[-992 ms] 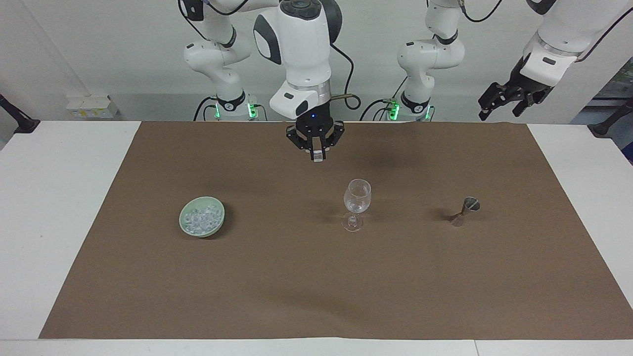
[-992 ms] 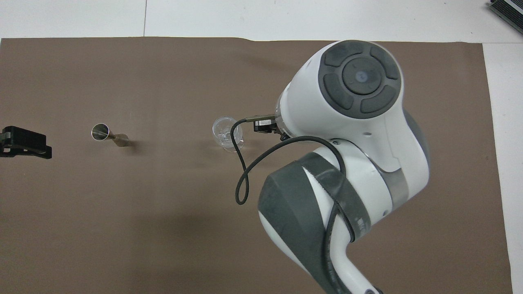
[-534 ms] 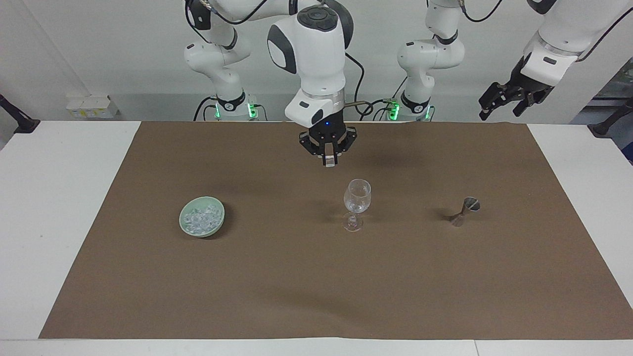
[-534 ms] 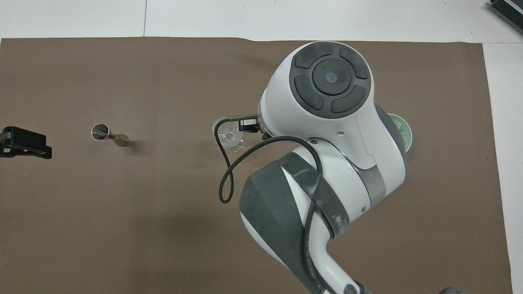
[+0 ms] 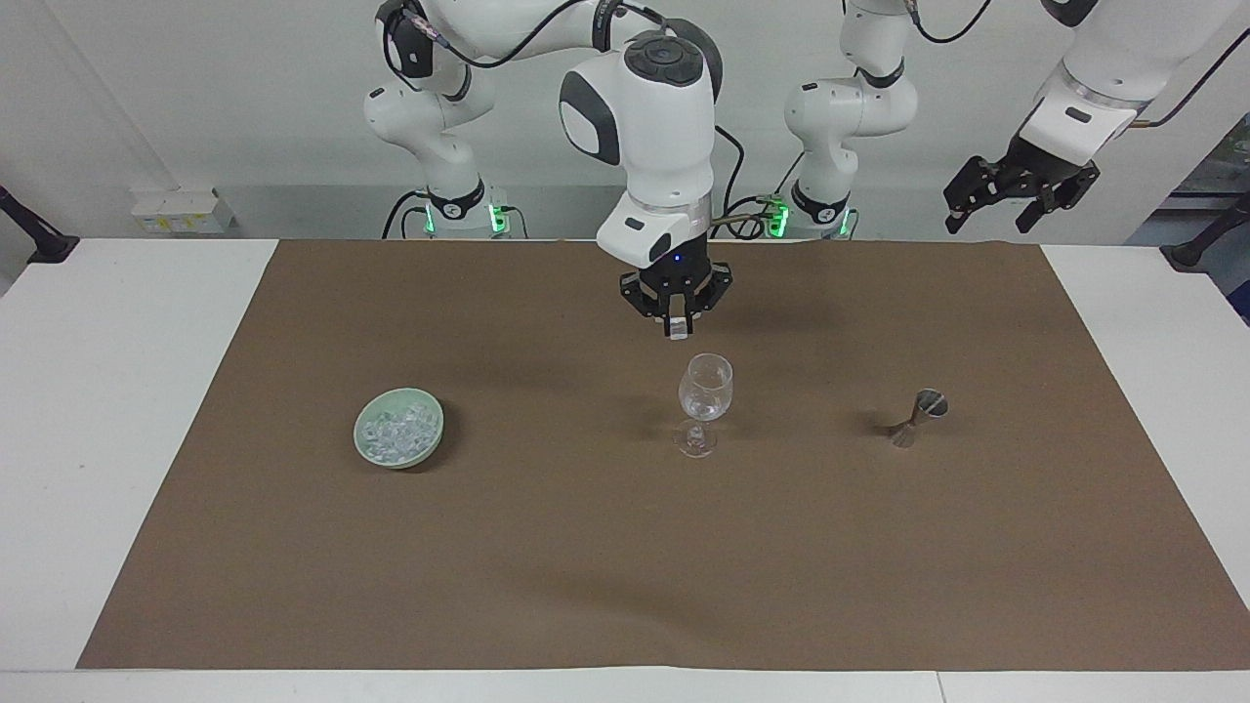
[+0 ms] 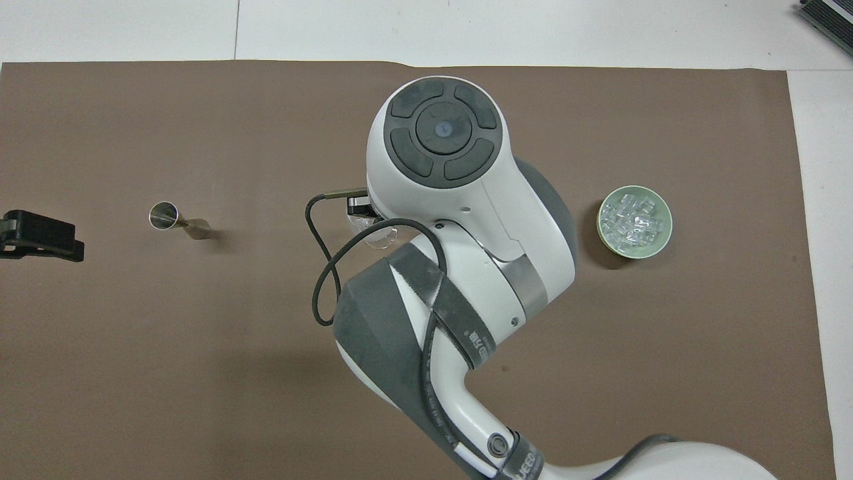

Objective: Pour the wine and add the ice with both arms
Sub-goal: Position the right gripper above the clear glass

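Over glass: my right gripper [image 5: 678,330], jaws clamped on one clear ice cube [image 5: 678,331], above the clear stemmed wine glass [image 5: 705,388].
Left gripper [image 5: 1016,190]: I see open jaws, waiting.
Remaining: I judge release, more from the green ice bowl [image 5: 398,428].

Matt brown sheet under clear glass, shiny metal and glossy plastic

The brown table cover [image 5: 625,547] looks matt; the stemmed glass [image 5: 705,391] is clear; beside it the jigger [image 5: 921,414] is shiny metal; the bowl [image 5: 363,444] is smooth pale green, its ice [image 5: 398,432] translucent; arm shells [image 5: 649,107] are glossy white.

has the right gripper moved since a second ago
Yes. In the facing view the right gripper, shut on an ice cube, has moved toward the left arm's end, from well short of the wine glass to almost over it.
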{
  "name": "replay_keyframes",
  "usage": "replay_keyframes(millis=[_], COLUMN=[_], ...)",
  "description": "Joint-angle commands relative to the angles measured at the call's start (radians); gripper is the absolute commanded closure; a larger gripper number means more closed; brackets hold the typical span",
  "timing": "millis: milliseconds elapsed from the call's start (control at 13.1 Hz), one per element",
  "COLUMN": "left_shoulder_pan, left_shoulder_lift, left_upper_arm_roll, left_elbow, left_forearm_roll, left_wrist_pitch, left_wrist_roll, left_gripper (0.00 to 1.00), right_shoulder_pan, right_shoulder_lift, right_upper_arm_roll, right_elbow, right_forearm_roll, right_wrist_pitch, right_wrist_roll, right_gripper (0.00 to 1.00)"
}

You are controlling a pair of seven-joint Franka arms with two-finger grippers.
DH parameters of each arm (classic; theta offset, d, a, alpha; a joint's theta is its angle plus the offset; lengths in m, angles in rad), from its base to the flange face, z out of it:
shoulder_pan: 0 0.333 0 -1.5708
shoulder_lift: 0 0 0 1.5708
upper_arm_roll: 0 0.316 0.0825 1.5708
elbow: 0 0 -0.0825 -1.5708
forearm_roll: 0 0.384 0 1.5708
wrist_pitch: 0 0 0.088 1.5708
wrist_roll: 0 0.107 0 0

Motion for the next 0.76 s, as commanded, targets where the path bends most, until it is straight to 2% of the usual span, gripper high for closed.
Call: replay_keyframes(millis=[0,687], left_shoulder_pan=[0.011,0.011], left_shoulder_lift=[-0.022,-0.022], left_upper_arm_roll=[-0.001,0.007], left_elbow=[-0.015,0.0], left_forearm_roll=[0.005,0.003], left_wrist_pitch=[-0.009,-0.006], left_wrist_roll=[0.044,0.046], left_gripper=[0.0,0.0], right_shoulder_pan=[0.017,0.045], right_shoulder_lift=[0.049,0.108], right_upper_arm_roll=[-0.004,-0.01], right_elbow=[0.049,0.063], right_forearm_roll=[-0.003,-0.003], right_wrist_pitch=[0.027,0.083], right_wrist_roll=[0.033,0.058], right_gripper=[1.0,1.0])
